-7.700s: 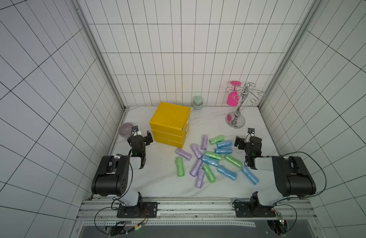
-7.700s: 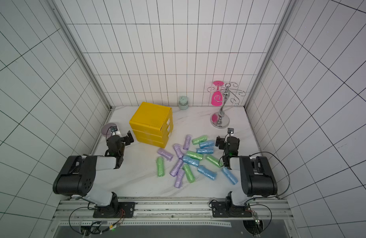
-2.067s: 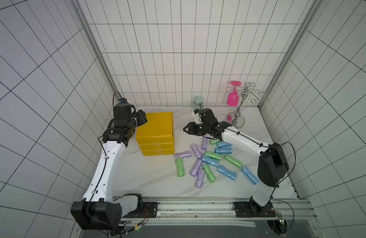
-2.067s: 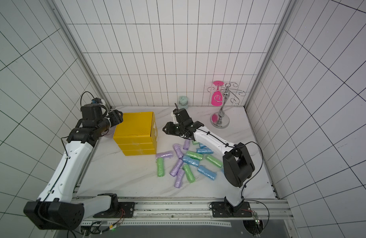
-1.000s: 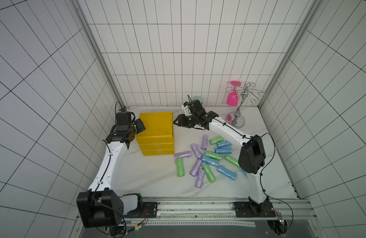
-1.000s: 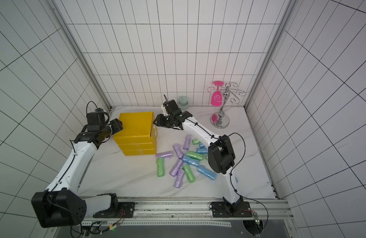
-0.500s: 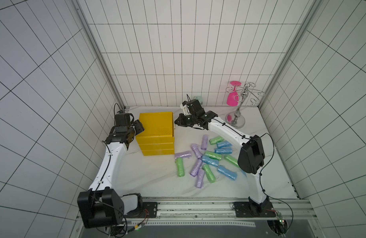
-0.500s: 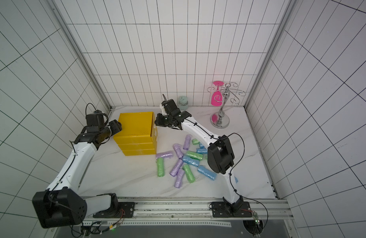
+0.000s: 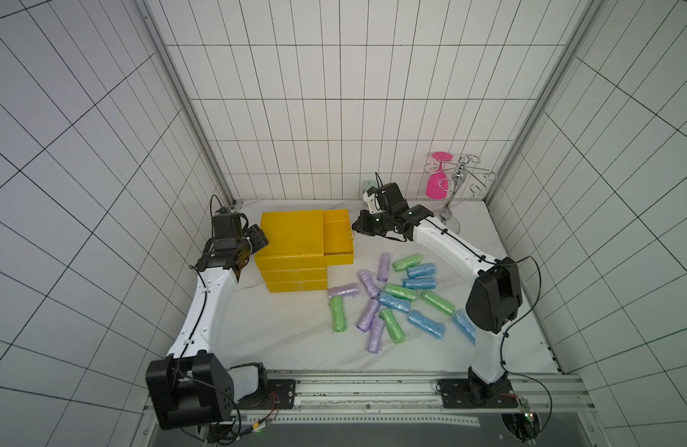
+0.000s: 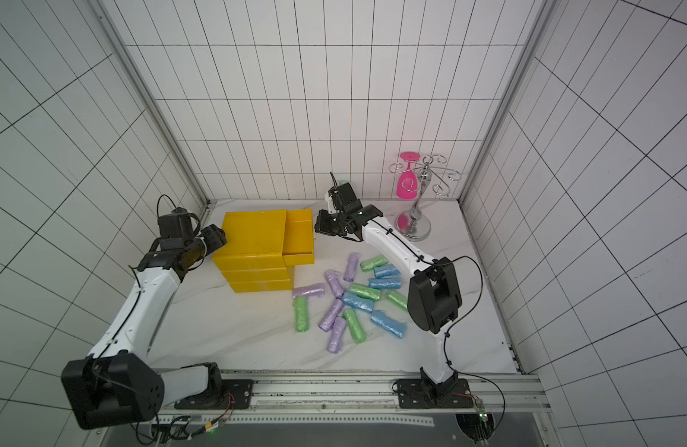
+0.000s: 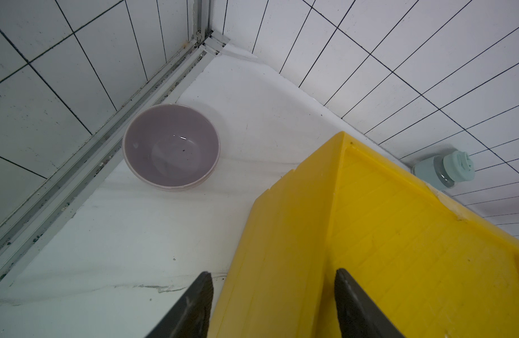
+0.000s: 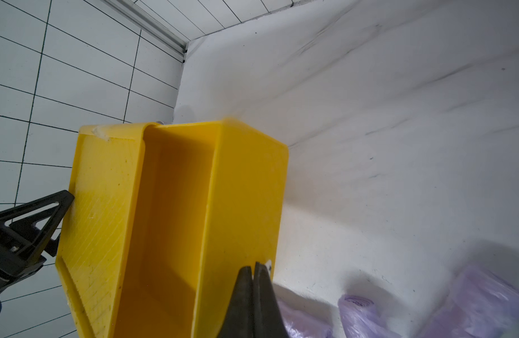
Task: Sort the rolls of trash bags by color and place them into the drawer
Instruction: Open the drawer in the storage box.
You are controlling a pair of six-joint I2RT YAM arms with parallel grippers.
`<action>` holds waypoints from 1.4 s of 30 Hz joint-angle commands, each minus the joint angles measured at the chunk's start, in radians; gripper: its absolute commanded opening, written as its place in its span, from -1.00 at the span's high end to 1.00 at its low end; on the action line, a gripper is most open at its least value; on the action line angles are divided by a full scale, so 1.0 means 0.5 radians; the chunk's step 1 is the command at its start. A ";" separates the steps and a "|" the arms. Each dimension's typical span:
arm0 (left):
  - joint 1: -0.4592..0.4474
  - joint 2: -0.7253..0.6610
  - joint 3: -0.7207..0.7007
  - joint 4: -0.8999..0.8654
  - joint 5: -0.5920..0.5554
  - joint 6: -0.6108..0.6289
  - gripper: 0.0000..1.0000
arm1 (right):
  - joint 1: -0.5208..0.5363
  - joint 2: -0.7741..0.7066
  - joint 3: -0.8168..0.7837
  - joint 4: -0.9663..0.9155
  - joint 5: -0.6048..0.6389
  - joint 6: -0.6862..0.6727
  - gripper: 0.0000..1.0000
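Right gripper (image 12: 254,267) is closed at yellow plastic drawer (image 12: 243,190) front, lower centre. Left gripper (image 11: 273,275) is held parted astride yellow cabinet (image 11: 413,248).

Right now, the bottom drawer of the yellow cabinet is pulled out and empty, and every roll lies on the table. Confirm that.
One thing is wrong: the drawer pulled out is the top drawer of the yellow cabinet, not the bottom one, as both top views show. The rest holds: it is empty, and the rolls all lie on the table.
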 commanded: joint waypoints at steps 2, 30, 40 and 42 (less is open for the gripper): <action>0.015 -0.003 -0.035 0.022 0.029 -0.018 -0.30 | -0.084 -0.123 -0.082 0.028 0.050 -0.070 1.00; 0.029 -0.169 0.100 -0.055 0.159 -0.063 -0.29 | -0.221 -0.293 -0.193 0.016 0.122 -0.109 0.08; -0.056 -0.400 0.108 -0.261 0.607 -0.094 -0.29 | -0.332 -0.614 -0.629 -0.153 0.065 -0.292 0.21; -0.168 -0.492 0.042 -0.295 0.599 -0.124 -0.25 | -0.327 -0.691 -0.793 -0.182 -0.003 -0.334 0.24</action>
